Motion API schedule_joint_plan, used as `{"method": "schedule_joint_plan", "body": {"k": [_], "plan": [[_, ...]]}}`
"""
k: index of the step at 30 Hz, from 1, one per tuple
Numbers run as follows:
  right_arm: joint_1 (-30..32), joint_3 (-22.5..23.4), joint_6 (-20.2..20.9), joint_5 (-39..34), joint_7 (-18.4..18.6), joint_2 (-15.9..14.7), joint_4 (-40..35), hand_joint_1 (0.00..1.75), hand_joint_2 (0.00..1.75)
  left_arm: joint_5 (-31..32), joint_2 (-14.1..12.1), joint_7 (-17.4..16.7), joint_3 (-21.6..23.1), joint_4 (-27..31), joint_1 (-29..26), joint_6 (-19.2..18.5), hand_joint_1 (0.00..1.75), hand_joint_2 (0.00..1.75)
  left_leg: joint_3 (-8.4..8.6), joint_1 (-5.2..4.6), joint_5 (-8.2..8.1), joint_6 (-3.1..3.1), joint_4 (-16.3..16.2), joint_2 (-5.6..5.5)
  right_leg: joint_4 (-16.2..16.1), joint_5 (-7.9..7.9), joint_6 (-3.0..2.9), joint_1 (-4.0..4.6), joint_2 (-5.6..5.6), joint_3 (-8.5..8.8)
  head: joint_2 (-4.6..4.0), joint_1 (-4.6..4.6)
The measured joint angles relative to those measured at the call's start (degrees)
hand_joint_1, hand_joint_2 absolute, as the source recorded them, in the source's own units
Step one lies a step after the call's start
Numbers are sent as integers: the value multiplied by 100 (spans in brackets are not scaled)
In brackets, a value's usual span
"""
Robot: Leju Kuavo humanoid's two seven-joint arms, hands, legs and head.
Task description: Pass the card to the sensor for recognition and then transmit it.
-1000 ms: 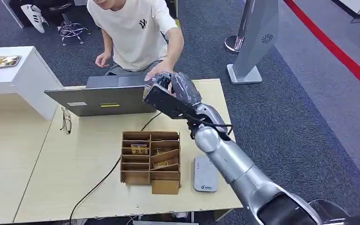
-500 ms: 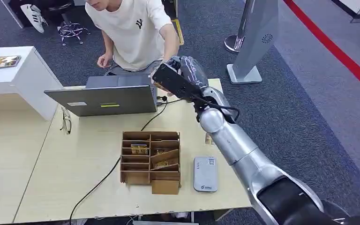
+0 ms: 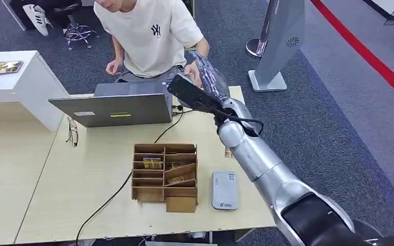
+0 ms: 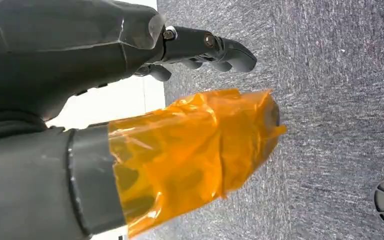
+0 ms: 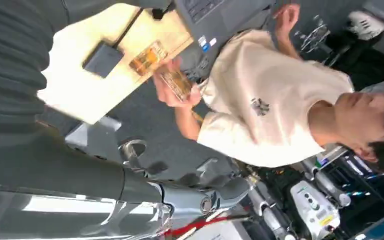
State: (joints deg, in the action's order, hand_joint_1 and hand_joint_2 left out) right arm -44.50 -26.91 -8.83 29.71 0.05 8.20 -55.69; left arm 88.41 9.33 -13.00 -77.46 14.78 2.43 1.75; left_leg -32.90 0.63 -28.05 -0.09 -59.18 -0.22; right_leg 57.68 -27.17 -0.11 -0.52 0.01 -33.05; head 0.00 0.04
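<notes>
From my remote station: the card [image 5: 176, 82] sits in the person's hand [image 5: 171, 96], in the upper middle of the right wrist view, just off the tabletop's [image 3: 92, 169] edge and in front of the cream T-shirt.

The right robot hand [image 3: 208, 77], wrapped in clear film, reaches out at the upper centre of the head view, close to the person's forearm. Its fingers look stretched apart and I see nothing in them. The silver right arm [image 3: 256, 159] runs down from it to the lower right corner.

A second card [image 5: 147, 57] lies flat on the tabletop beside a small dark block [image 5: 102, 59], near the laptop [image 3: 113, 105] at upper left of the right wrist view.

Lower in the head view, the grey sensor [image 3: 224, 189] lies flat just right of a brown cardboard box [image 3: 164, 171] with compartments, some holding small gold-coloured items. A black cable [image 3: 113, 197] trails from the laptop toward the lower left, and a pair of glasses [image 3: 72, 131] rests left of the laptop.

The left robot hand [image 4: 190, 135] hangs over grey carpet, its thumb wrapped in orange film, its dark fingers [image 4: 215, 47] slightly curled and apart from the thumb, holding nothing.
</notes>
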Motion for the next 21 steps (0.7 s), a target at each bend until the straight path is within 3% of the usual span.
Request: {"method": "schedule_joint_plan", "body": {"k": [3, 4, 13, 21], "plan": [[322, 114, 151, -681, -370, 0, -327, 0, 175, -13, 13, 78, 0, 0, -2, 2, 0, 0, 0, 0, 0, 0, 0, -2, 0, -1, 0, 0, -2, 0, 0, 0], [473, 160, 212, -970, -462, 0, -509, 0, 0, -15, 22, 107, 0, 0, -4, 4, 0, 0, -1, 0, -1, 0, 0, -2, 0, -1, 1, 0, -3, 0, 0, 0], [1798, 418, 730, -3003, -1348, -35, -1857, 0, 0, -77, 101, 227, -7, 0, -14, 105, 0, 0, -1, -1, -4, 2, 0, -2, -2, -3, 3, 0, -2, -1, 0, 0], [2933, 422, 1284, -4025, -1835, -166, -2805, 0, 0, -216, 186, 249, -79, 0, -18, 230, 0, 0, -1, -1, -5, 2, 1, -2, -3, -4, 3, 0, -2, -2, 0, 0]]}}
